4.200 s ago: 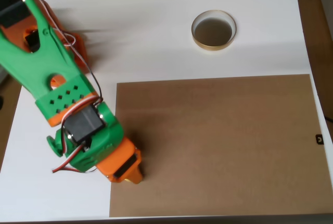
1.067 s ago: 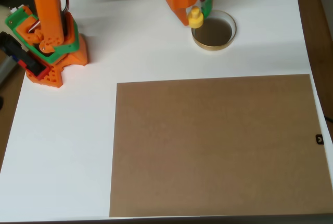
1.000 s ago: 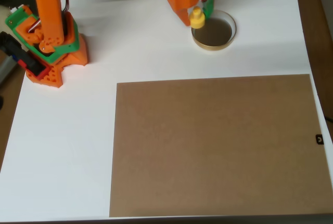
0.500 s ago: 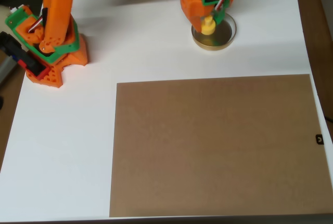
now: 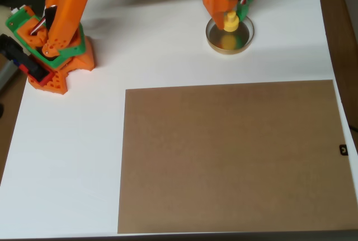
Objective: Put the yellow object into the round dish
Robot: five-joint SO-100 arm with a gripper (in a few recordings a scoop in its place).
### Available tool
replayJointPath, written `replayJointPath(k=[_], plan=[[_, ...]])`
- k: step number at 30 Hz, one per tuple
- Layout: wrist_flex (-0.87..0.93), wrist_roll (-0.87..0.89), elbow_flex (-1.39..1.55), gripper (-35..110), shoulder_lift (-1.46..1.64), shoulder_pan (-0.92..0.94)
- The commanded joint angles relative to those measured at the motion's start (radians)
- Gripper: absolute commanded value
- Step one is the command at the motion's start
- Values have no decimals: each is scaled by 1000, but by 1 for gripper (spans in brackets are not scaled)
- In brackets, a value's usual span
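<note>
Change: since 0.5 s ago the gripper (image 5: 230, 18) has shifted slightly right and up in the overhead view, carrying the yellow object (image 5: 230, 22) further over the round dish (image 5: 229, 48).
Gripper: one orange and one green finger clenched on the yellow object, grasping it by its upper part.
Yellow object: held in the fingers over the upper part of the dish; whether it touches the dish floor cannot be told.
Round dish: on the white table (image 5: 156, 45), near the top edge, gold-tan rim, a yellowish glint on its dark inside.
Arm: orange and green, reaching from its base (image 5: 50, 56) at upper left across to the dish.
Brown mat (image 5: 232, 154): flat on the table, below the dish, well apart from it.
</note>
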Motion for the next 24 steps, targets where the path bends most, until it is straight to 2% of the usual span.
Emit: replayJointPath(k=[1,9,18,24], plan=[[25,-6,-69,10,28,-20],[55,-9,-69,25,25,-21],[120,-29,-58,25,92,-12],[115,-74,132,25,282,-5]])
